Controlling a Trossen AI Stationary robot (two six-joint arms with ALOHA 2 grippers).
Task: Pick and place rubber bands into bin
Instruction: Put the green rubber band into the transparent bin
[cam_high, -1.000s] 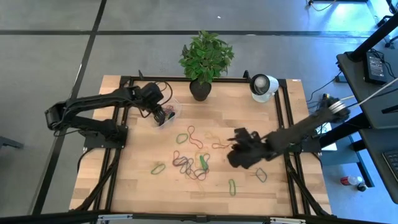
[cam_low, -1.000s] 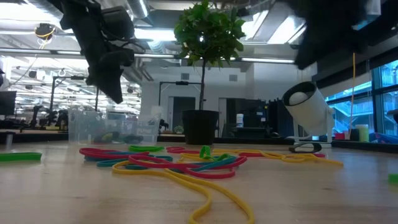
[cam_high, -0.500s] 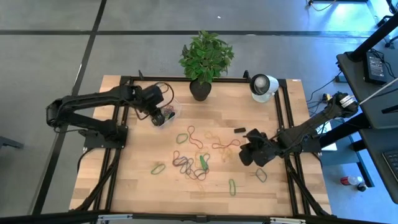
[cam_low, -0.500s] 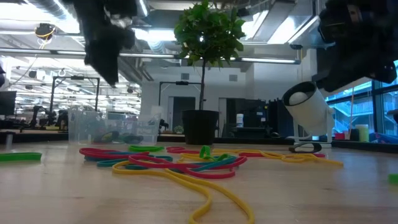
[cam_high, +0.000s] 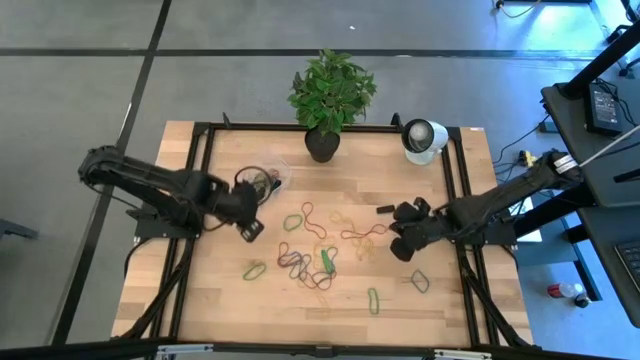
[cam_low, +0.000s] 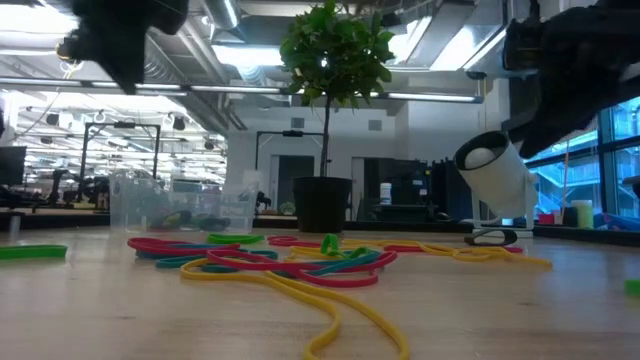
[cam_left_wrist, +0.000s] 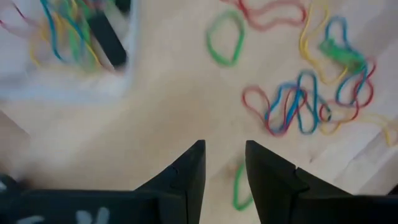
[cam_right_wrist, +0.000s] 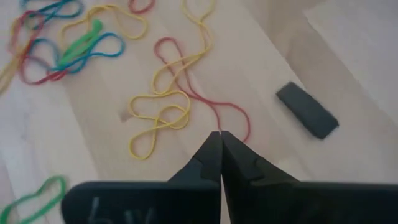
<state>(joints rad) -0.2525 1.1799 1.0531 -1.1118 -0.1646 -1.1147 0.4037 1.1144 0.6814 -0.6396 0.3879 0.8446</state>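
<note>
Table (cam_high: 440, 300): thin multicolour rubber bands (cam_high: 300, 265)

The rubber bands (cam_high: 318, 245) lie loose and flat across the middle of the worktop: red, yellow, green and blue loops, some tangled together, a few green ones lying apart. The bin (cam_high: 268, 178), a small clear plastic bowl, stands upright near the far left, several coloured bands inside.
</note>
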